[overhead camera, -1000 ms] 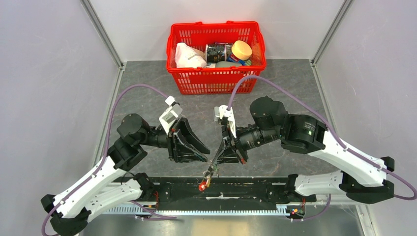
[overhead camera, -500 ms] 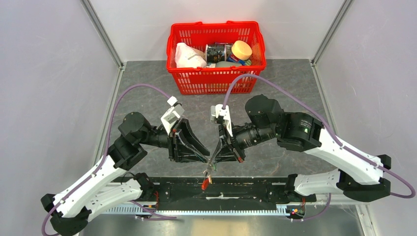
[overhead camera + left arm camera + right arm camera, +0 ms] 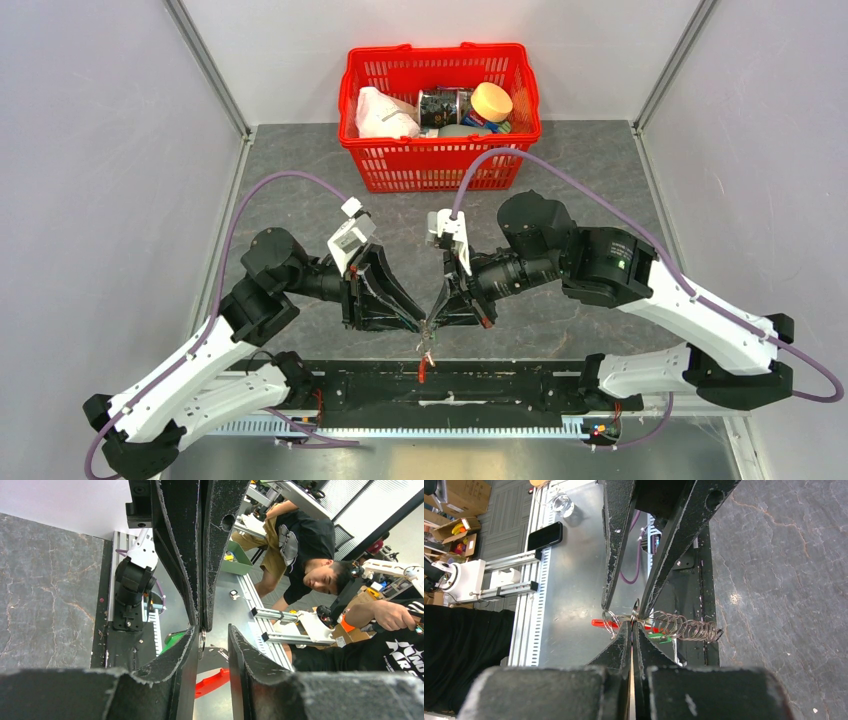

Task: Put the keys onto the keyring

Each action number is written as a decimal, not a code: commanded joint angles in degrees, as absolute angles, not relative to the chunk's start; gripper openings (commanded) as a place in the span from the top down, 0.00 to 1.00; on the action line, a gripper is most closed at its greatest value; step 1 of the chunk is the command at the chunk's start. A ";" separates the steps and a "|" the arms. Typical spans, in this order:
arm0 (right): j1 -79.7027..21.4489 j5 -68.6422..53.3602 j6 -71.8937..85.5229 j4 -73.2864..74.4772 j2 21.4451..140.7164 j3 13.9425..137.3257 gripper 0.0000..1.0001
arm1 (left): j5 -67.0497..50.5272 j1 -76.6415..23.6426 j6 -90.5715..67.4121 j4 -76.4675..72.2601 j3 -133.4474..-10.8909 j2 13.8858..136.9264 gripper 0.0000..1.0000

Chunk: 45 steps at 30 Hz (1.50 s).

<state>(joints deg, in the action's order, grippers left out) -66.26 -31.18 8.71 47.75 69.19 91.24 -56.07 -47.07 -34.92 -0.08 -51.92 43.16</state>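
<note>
**A:** Reckoned from the basket, where can a gripper pass?

**B:** Just in front of it, a strip of bare table runs wall to wall. The right arm's purple cable arches over that strip, close to the basket's front.

**A:** And farther in front?

**B:** Well in front of the basket, the left gripper and right gripper meet almost tip to tip. The keyring hangs under them, so nothing passes between. Both arms fan out sideways from there. Beyond them, farthest from the basket, a black rail spans the table edge.
</note>
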 commanded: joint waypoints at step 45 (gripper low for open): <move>-66.27 -31.30 6.10 40.91 63.06 91.06 0.50 | -55.46 -47.11 -34.79 -7.46 -52.24 41.14 0.98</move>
